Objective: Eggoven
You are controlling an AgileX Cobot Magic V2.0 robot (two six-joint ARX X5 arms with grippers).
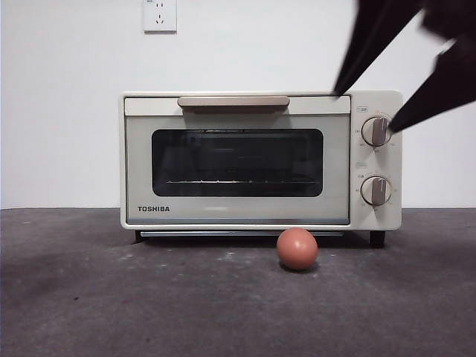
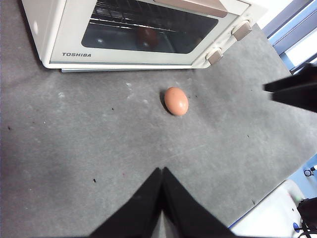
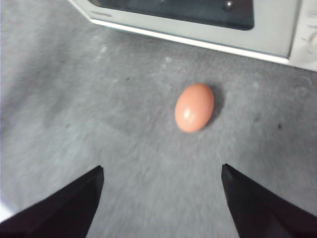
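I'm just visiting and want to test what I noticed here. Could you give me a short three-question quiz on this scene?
1. True or false: the door of the toaster oven is shut.
2. Where does the egg lie?
A. on the rack inside the oven
B. on the grey table in front of the oven
C. between the jaws of an end effector
3. Fill in: the right end effector has its jaws ____, with the egg ahead of them.

Key
1. True: the door sits flush and the handle is up.
2. B, below the door's right part, touching nothing else.
3. Open; the left end effector is shut and empty.
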